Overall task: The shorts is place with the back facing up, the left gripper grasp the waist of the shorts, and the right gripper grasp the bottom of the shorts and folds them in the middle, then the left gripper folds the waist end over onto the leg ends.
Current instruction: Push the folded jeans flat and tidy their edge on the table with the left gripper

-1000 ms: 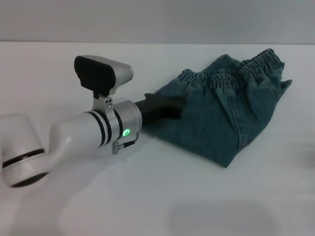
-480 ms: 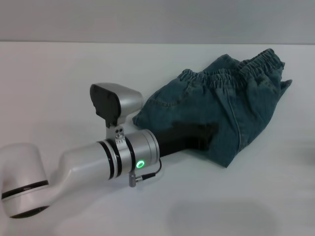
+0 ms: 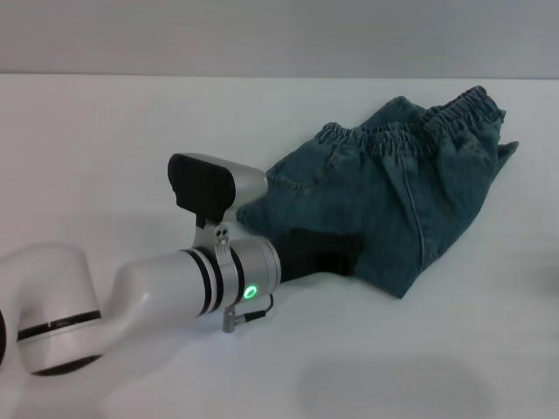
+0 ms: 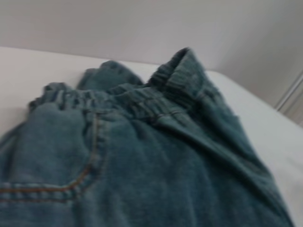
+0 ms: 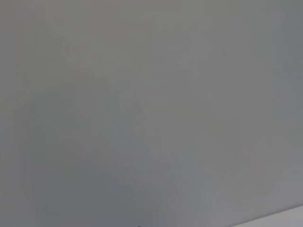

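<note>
The blue denim shorts (image 3: pixel 393 201) lie folded in a bunched heap right of the table's middle. Their gathered waist (image 3: pixel 437 118) runs along the far side. My left gripper (image 3: pixel 327 251), a black claw on the silver-white arm with the green light, rests low against the near left edge of the denim. In the left wrist view the shorts (image 4: pixel 156 170) fill the picture, with the ruffled waist (image 4: pixel 142 97) beyond and an orange-stitched pocket corner (image 4: pixel 87 163) close by. The hemmed bottom and leg ends do not show. The right gripper is out of view.
The white table (image 3: pixel 113 122) stretches bare to the left and in front of the shorts. A grey wall stands behind it. The right wrist view shows only a plain grey surface.
My left arm has swung from the shorts' left edge round to their near edge, then drawn back slightly toward me. The shorts' left edge has shifted slightly.
</note>
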You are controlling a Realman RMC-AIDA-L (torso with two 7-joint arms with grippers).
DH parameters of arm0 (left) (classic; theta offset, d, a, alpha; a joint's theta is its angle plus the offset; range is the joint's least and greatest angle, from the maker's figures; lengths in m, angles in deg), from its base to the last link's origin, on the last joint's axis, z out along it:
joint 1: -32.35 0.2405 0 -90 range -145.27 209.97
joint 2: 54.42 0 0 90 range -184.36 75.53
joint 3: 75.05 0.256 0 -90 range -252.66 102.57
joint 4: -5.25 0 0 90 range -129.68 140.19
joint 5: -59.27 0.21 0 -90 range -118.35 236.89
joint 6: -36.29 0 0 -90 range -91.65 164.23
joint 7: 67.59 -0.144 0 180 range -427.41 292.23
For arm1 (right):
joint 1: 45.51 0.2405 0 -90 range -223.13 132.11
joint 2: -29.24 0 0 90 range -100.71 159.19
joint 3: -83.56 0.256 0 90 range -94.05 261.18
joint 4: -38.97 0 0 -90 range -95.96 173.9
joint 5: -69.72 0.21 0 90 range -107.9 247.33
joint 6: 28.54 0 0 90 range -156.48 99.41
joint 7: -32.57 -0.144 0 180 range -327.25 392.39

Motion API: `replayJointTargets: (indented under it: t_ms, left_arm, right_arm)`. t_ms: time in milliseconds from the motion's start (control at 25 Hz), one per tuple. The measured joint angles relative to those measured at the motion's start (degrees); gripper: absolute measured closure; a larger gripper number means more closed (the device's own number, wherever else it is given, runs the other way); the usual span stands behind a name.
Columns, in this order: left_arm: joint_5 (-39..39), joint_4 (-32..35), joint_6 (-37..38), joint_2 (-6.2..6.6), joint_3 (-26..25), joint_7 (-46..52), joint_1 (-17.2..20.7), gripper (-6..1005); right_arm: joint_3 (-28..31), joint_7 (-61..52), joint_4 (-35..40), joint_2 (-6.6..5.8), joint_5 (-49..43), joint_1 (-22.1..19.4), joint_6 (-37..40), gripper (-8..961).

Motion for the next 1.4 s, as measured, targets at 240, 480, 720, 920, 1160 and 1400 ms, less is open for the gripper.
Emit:
replayJointTargets:
  t_ms: [240, 480, 720, 920, 1160, 1400]
  left_arm:
    - [0.00, 2.67, -1.41, 0.02, -0.92, -0.08, -1.10, 929]
    - [-0.02, 5.58, -1.82, 0.04, -1.77, 0.10, -2.48, 927]
    - [-0.01, 8.28, -1.97, 0.04, -3.82, -0.27, -3.81, 924]
    - [0.00, 8.97, -1.14, 0.45, -4.99, -0.71, -4.92, 922]
    - [0.14, 2.02, 3.40, 1.01, -5.34, -2.20, -0.83, 919]
    - [1.96, -3.38, 3.93, 0.71, -4.72, -1.98, 1.25, 916]
  right_arm:
    - [0.00, 0.00, 0.56, 0.05, 0.06, 0.02, -0.61, 953]
    - [0.00, 0.00, 0.71, 0.05, 0.10, -0.06, -1.16, 953]
    - [0.00, -0.07, 0.72, 0.10, 0.12, -0.30, -1.63, 954]
    - [0.00, -0.72, 0.72, 0.13, -0.03, -0.36, -1.72, 954]
    - [0.00, -0.85, 0.71, 0.04, -0.16, -0.35, -1.72, 953]
    - [0.00, -0.87, 0.71, -0.08, -0.28, -0.14, -1.72, 953]
